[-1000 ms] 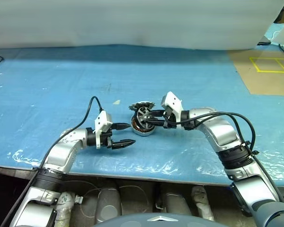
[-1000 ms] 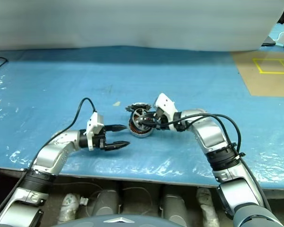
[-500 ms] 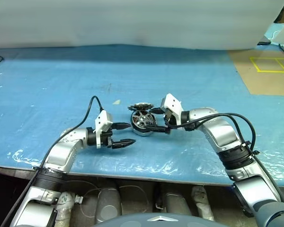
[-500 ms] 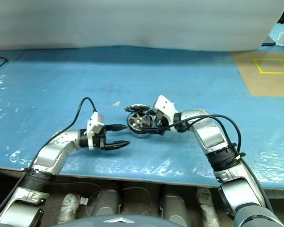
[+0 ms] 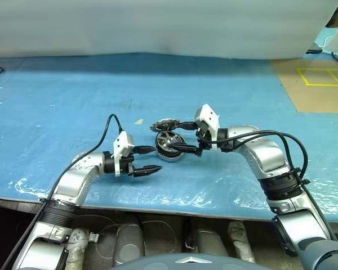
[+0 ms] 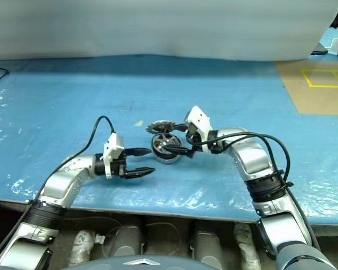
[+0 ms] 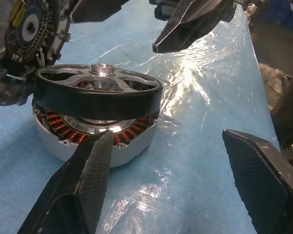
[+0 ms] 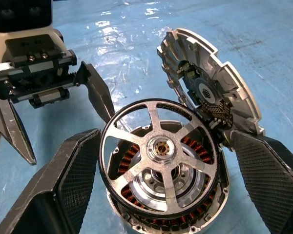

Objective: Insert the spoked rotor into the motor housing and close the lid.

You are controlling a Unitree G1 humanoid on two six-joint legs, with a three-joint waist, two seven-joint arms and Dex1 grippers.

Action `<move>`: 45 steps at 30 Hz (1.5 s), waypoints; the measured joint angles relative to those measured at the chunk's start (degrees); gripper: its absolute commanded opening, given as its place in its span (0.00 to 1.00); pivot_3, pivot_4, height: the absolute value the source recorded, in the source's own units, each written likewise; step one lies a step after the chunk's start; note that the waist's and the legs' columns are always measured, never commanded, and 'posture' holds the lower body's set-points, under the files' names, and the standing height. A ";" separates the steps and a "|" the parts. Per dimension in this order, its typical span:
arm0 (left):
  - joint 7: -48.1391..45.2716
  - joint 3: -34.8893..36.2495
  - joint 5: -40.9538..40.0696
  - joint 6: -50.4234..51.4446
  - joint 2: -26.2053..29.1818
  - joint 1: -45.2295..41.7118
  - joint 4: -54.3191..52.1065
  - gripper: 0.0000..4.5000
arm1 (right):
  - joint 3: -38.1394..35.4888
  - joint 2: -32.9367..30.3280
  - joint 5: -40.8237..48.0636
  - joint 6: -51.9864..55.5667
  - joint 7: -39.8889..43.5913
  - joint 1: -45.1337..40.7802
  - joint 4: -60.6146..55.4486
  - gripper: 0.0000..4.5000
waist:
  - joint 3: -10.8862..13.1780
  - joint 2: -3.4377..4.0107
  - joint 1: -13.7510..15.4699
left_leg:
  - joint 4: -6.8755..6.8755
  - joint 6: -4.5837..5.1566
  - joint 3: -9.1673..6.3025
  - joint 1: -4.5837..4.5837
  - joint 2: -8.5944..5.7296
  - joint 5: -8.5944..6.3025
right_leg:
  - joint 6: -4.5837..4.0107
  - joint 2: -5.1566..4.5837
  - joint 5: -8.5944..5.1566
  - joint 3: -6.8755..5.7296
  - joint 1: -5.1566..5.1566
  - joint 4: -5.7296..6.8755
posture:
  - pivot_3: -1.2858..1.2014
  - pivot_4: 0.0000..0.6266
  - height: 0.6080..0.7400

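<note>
The shallow round motor housing (image 8: 171, 214), ringed with copper windings inside a pale rim, sits on the blue plastic-covered surface (image 5: 73, 101) between the two arms. The black-rimmed rotor (image 8: 158, 151) with shiny silver spokes rests on top of it, tilted and not seated down. The round grey metal lid (image 8: 210, 97) stands on edge just behind the housing, leaning against it. The right claw (image 5: 183, 136) is spread wide around the rotor without pinching it. The left claw (image 5: 149, 159) hovers nearby, spread and empty.

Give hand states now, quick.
Left hand: open, holding nothing.
Right hand: open around the rotor, not gripping it.
</note>
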 measured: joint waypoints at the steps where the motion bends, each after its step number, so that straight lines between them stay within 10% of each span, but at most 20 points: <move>1: -0.01 0.00 0.00 0.00 0.00 0.00 0.00 0.83 | 0.00 0.00 0.01 0.11 0.00 0.00 0.00 0.99 | 0.00 0.00 0.00 | 0.00 0.00 0.00 0.00 -0.01 0.00 | 0.00 0.00 0.00 0.00 0.00 0.00 | 0.52 0.24 1.00; 20: 0.04 0.00 0.04 0.06 0.02 0.04 -0.02 0.83 | 5.28 -0.02 -3.90 -1.10 1.26 -3.26 1.83 0.99 | 0.00 0.00 -0.02 | 0.00 -0.01 0.00 0.00 0.00 0.00 | 0.00 0.00 0.00 0.00 0.00 0.01 | 0.52 0.24 1.00; 34: 0.44 -0.03 0.58 0.02 0.04 0.04 -0.02 0.83 | 6.35 0.26 -4.64 -2.62 2.70 -3.36 4.45 0.05 | 0.00 0.00 -0.01 | 0.00 0.00 0.00 0.00 0.00 0.00 | -0.01 0.00 0.01 0.00 0.00 0.01 | 0.52 0.24 1.00; 45: 0.44 -0.03 0.65 0.16 0.03 0.04 -0.05 0.83 | 6.16 0.14 -4.27 -1.94 2.87 -3.35 4.36 0.05 | 0.00 0.00 0.00 | 0.00 0.00 0.00 0.00 0.00 0.00 | -0.01 0.00 0.01 0.00 0.00 0.01 | 0.52 0.24 1.00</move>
